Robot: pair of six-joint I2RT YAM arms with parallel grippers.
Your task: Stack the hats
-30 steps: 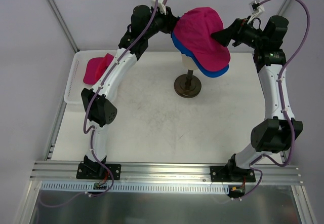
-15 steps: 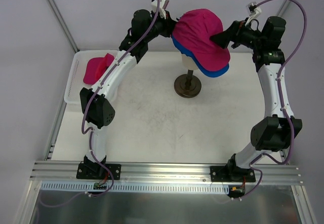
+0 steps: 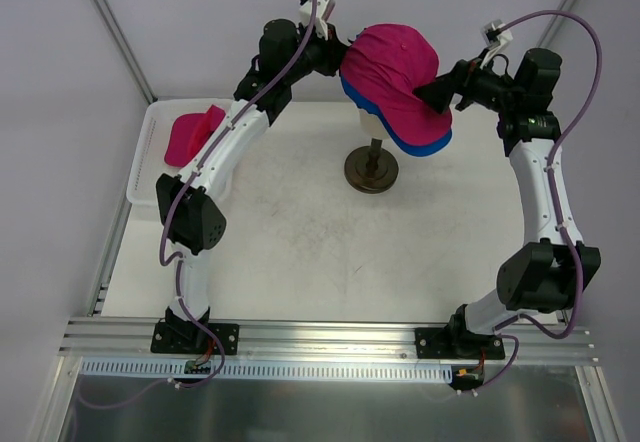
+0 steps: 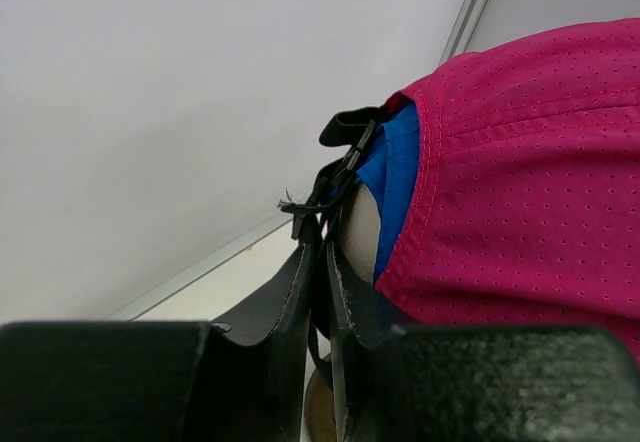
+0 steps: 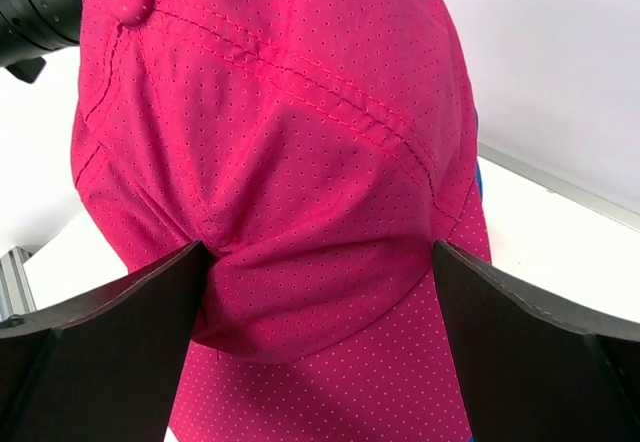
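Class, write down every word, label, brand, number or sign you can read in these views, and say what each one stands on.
None: no readable text appears in any view.
The top pink cap, the blue cap under it and the second pink cap in the basket show plain fabric with no logo.
Any markings on the arms are too small to read.

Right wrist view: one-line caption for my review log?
The open right gripper straddles the crown of the magenta cap.

No lettering, label or number can be read anywhere, as far as these views show.
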